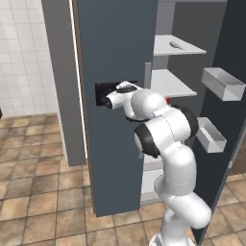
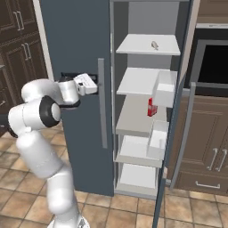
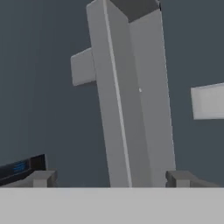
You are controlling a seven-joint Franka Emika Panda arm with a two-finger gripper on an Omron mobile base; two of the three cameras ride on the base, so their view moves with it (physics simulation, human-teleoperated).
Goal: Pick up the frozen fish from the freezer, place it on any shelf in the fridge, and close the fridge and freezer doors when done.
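We see the black panel (image 1: 108,93) half hidden behind the arm; the frozen fish (image 2: 154,45) is too small to make out clearly.

Surroundings beyond the pincer

Brown square-tiled floor (image 1: 38,187) lies below the pincer; white tiled wall (image 1: 21,53) stands to its left; dark brown panelled wooden cabinets (image 2: 209,156) and a black oven window (image 2: 213,62) stand well to its right; a small red upright bottle (image 2: 151,107) sits right of it.

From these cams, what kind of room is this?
A home kitchen, most likely: a tall two-door fridge-freezer with one side open onto shelves, dark wood cabinets with a built-in oven beside it, and a tiled floor.
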